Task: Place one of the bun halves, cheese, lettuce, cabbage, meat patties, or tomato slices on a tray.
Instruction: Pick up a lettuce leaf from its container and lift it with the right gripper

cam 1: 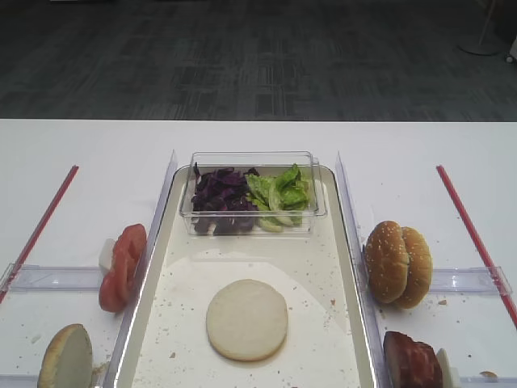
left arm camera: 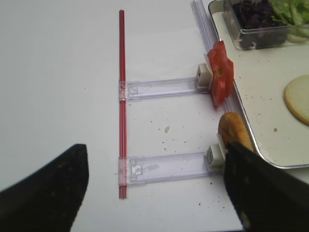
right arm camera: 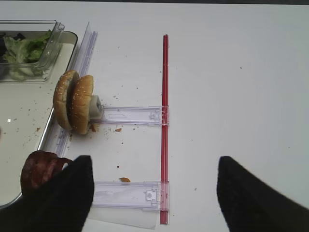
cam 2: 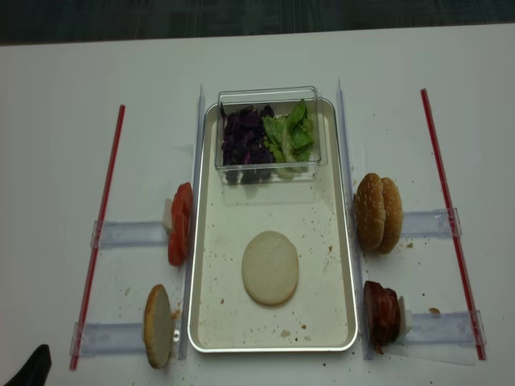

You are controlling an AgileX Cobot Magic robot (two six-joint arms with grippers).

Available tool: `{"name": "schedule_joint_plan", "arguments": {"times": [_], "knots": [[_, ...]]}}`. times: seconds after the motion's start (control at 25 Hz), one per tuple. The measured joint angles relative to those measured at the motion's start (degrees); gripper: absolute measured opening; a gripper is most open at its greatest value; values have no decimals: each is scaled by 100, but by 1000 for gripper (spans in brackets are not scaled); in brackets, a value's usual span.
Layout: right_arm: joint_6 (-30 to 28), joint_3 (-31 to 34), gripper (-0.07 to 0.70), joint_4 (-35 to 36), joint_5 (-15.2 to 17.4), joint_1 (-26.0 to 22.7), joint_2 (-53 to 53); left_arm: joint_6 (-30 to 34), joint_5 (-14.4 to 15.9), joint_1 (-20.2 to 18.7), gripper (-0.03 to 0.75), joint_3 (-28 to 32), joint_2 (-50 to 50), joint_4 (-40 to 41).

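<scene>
Right claw [right arm camera: 152, 193] open and empty above the bench; meat patties [right arm camera: 38, 170] just beside its left finger, tray [right arm camera: 29, 159] beyond. Approach stage; next, shift left, descend, grip one patty

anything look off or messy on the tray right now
Nothing is damaged or tipped. The tray floor is speckled with brown crumbs around the flat bun half, and a few crumbs lie on the table beside the sesame buns. The tub of cabbage and lettuce sits square.
</scene>
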Motion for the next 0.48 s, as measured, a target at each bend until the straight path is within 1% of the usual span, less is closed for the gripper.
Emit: {"name": "schedule_joint_plan", "arguments": {"times": [0.48], "knots": [[0,0,552,0,0,0,0,0,0,0,533,0,0,0]]}}
